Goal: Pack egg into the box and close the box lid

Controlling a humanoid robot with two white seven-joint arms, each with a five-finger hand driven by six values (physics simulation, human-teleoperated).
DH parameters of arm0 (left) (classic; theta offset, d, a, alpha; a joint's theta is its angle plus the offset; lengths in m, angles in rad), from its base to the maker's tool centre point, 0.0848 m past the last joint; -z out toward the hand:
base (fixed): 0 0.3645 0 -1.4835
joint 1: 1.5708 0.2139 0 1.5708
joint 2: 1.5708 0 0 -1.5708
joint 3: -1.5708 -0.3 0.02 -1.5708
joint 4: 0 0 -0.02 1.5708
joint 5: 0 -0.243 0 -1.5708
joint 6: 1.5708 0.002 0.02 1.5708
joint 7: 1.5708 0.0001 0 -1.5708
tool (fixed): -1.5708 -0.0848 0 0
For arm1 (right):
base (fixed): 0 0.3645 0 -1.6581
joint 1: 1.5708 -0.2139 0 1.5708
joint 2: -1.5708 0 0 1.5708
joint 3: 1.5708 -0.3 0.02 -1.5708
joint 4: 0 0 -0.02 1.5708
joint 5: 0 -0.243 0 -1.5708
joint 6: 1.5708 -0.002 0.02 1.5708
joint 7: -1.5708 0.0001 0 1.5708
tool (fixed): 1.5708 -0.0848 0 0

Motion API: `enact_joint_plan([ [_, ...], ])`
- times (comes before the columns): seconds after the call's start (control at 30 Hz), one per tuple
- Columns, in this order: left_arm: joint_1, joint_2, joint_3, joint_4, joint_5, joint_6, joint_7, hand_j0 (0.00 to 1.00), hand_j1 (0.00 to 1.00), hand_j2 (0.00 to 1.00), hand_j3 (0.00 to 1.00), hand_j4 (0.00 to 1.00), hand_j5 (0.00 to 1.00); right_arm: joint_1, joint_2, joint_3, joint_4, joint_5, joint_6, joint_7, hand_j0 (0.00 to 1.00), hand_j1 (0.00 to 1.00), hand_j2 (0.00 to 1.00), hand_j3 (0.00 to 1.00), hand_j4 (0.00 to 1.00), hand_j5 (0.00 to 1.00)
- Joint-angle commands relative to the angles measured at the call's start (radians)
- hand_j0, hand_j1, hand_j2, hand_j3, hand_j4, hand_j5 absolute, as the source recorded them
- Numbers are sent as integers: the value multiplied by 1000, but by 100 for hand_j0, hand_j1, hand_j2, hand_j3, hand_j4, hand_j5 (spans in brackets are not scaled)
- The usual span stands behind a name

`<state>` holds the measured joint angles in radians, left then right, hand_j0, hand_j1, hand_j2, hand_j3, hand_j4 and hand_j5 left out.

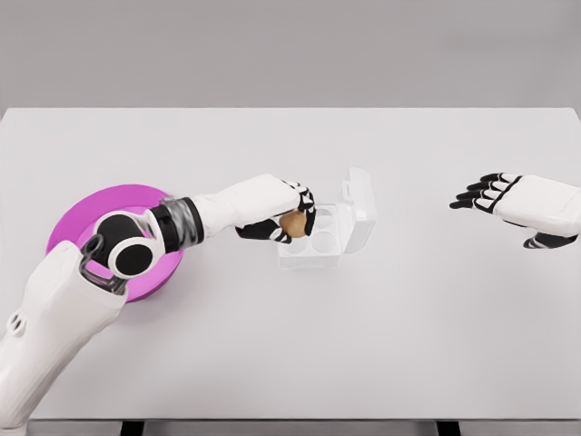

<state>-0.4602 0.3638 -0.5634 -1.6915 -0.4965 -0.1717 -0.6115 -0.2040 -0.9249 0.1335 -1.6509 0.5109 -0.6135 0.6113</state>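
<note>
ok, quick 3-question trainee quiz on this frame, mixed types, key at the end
1. True or false: the box lid is shut.
2. Which hand holds the egg? A) left hand B) right hand C) neither
3. Fill in: the pink plate lies to the ___ of the box in the head view.

Key
1. False: the lid stands open at the box's right side.
2. A: the left hand's fingers wrap the egg over the box's left edge; the right hand is open, off to the right above the table.
3. left
</note>
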Motion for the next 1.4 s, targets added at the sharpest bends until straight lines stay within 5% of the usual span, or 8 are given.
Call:
enact_joint_plan([
  [0.0,0,-3,0,15,3,1,1,35,35,35,35,35,35,0,-2,0,-1,-5,3,0,100,100,100,100,100,100],
  [0.53,-2,-37,0,42,-20,0,1,39,39,39,39,39,39,3,-2,-3,-4,-5,3,0,100,100,100,100,100,100],
  [0.63,0,-37,0,41,-20,-2,1,50,50,50,50,50,50,5,-8,-9,-3,-5,3,0,100,100,100,100,100,100],
  [1.0,5,-32,0,41,-19,-3,1,61,61,61,61,61,61,5,-8,-8,-4,-5,3,0,100,100,100,100,100,100],
  [1.37,5,-29,2,35,-13,-3,1,83,83,83,83,83,83,5,-8,-8,-4,-3,3,0,100,100,100,100,100,100],
])
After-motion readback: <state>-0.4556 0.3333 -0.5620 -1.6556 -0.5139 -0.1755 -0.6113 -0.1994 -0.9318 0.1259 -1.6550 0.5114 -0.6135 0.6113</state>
